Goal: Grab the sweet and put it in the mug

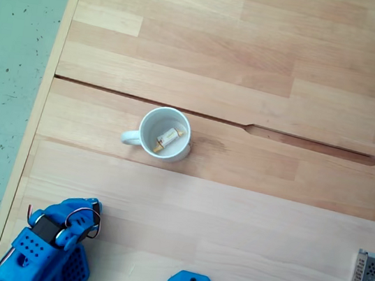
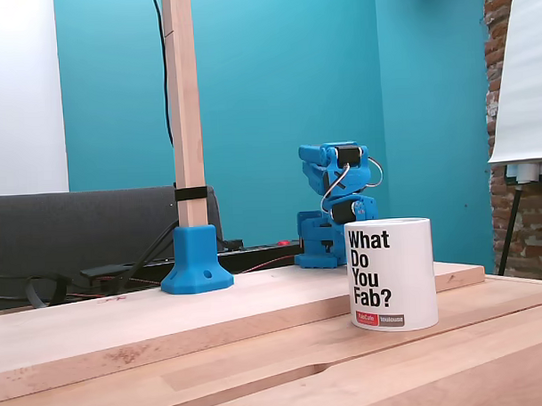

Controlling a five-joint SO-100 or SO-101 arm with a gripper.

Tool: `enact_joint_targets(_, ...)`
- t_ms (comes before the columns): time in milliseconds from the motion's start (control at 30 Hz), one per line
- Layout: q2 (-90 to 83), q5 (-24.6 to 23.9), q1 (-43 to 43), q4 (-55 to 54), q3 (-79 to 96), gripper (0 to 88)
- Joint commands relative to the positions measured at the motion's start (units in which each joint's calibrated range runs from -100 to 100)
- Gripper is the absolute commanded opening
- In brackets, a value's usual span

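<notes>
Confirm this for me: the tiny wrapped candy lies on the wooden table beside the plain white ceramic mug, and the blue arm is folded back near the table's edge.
Not quite. The tiny wrapped candy lies inside the plain white ceramic mug, not beside it on the wooden table; the fixed view from above shows it. The blue arm is indeed folded back near the table's edge.

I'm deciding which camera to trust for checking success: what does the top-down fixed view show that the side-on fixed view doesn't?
Top-down: the mug's white inside, with the sweet lying in it, and the looped handle toward the picture's left.

Side-on: the mug's wall with the black print "What Do You Fab?", the wooden post in a blue foot, and the teal wall.

Both: the mug upright on the wooden table, and the blue arm folded well away from it.
</notes>
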Motion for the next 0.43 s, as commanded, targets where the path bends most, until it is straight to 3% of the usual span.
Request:
enact_joint_targets(0,0.1,0.0,-0.3,0.2,1.4,0.0)
enact_joint_targets(400,0.1,0.0,-0.3,0.2,1.4,0.0)
